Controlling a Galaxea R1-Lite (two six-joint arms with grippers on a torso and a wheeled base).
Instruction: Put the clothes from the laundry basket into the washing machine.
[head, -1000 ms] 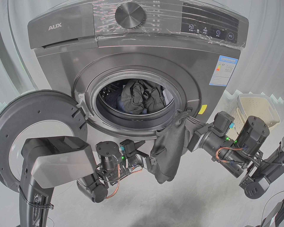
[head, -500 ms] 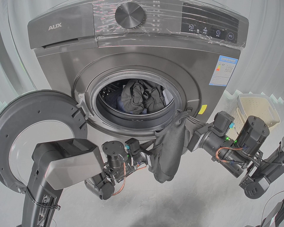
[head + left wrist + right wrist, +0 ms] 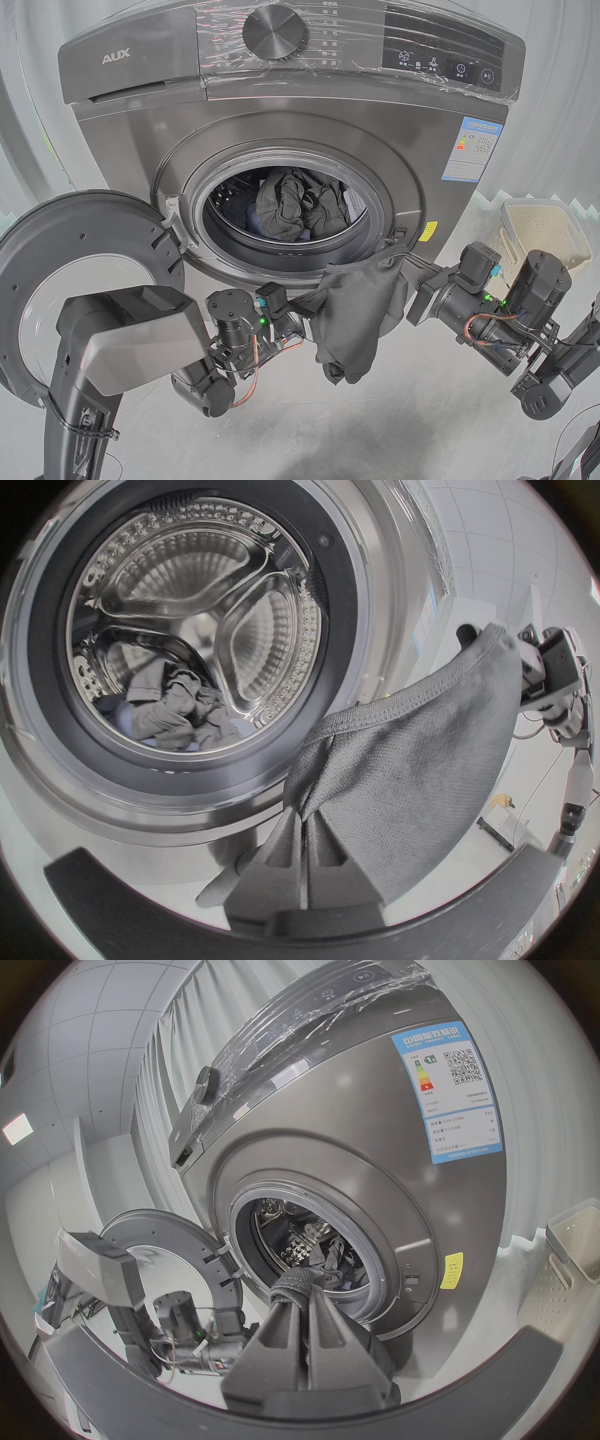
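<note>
Directly ahead, the open washing machine (image 3: pixel 300 125) is seen with its round door (image 3: pixel 81 237) swung to the left, a cream laundry basket (image 3: pixel 544 231) set at its right and dark clothes (image 3: pixel 300 203) piled in the drum (image 3: pixel 187 592). A dark grey garment (image 3: pixel 356 306) is held stretched just below the opening, one side clamped by the left gripper (image 3: pixel 304 830) and its upper corner pinched by the right gripper (image 3: pixel 306 1304).

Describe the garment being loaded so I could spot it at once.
Start at the grey washing machine, its round door swung open. Just below the drum opening, a dark grey garment hangs between the left gripper and right gripper. Unlike the crumpled clothes inside, it is outside, clamped at both ends.
</note>
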